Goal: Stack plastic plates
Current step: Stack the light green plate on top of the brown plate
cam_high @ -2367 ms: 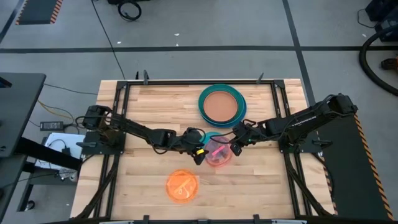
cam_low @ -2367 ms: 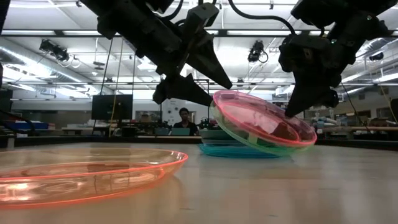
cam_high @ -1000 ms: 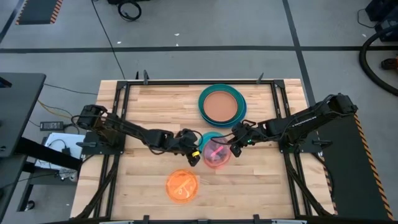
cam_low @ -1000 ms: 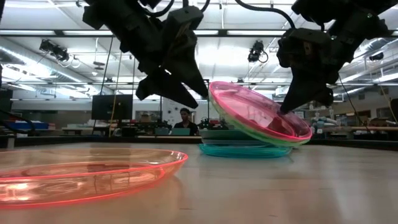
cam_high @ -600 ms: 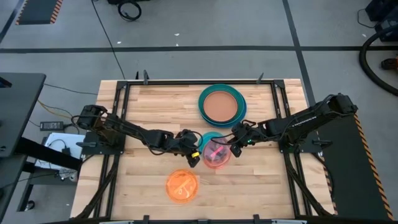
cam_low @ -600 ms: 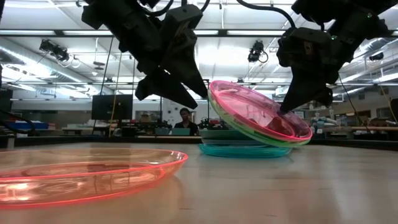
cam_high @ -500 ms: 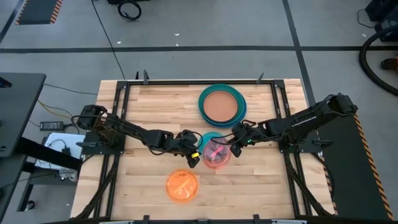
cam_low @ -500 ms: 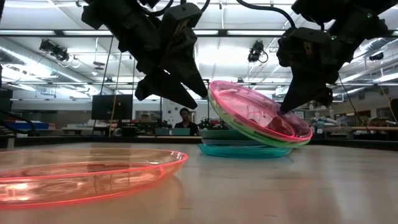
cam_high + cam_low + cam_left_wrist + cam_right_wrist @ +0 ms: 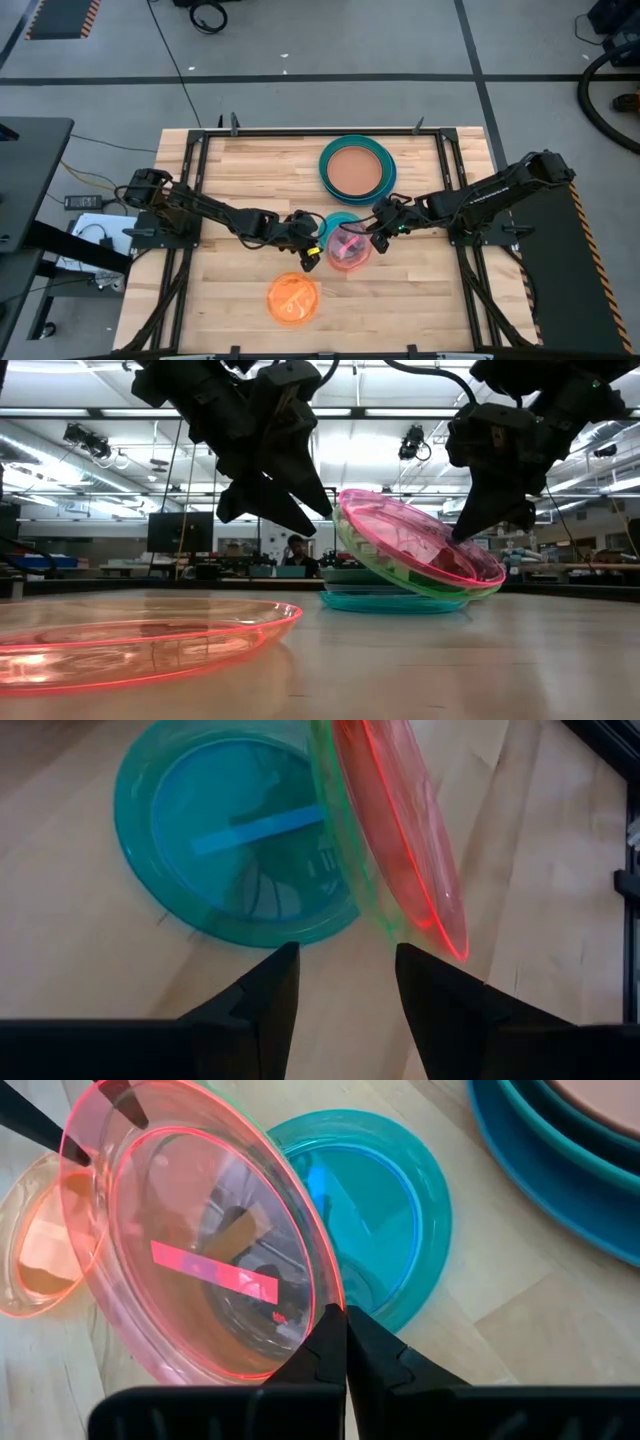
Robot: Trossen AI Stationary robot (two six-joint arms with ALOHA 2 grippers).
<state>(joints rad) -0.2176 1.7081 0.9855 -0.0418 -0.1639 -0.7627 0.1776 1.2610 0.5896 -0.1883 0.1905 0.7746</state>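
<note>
My right gripper (image 9: 377, 238) is shut on a tilted pink-red plate (image 9: 350, 248) with a green-rimmed clear plate (image 9: 335, 840) nested under it. Both lean over a small cyan plate (image 9: 335, 222) that lies flat on the table. My left gripper (image 9: 345, 955) is open and stands just off the raised rim, on the table's left side, touching nothing. An orange plate (image 9: 292, 298) lies flat nearer the near edge. A peach plate sits on stacked teal and blue plates (image 9: 357, 168) toward the far edge. My right gripper pinches the pink-red plate's rim (image 9: 325, 1295) at its low end, on the table's right side, fingers slanting down from above. The green-rimmed plate (image 9: 400, 575) sits under it in the same hold. Both tilt, left rim raised, low end (image 9: 470, 592) over the bare table.
The table's far left corner and the near right corner are bare wood. Black frame rails run along the table's edges. In the low view a person sits far behind the table.
Over the earlier frames my left gripper drew back from the pink-red plate's raised rim toward the table's left. The tilted plates in my right gripper stayed held up in nearly the same place. In the last second nothing has clearly moved.
</note>
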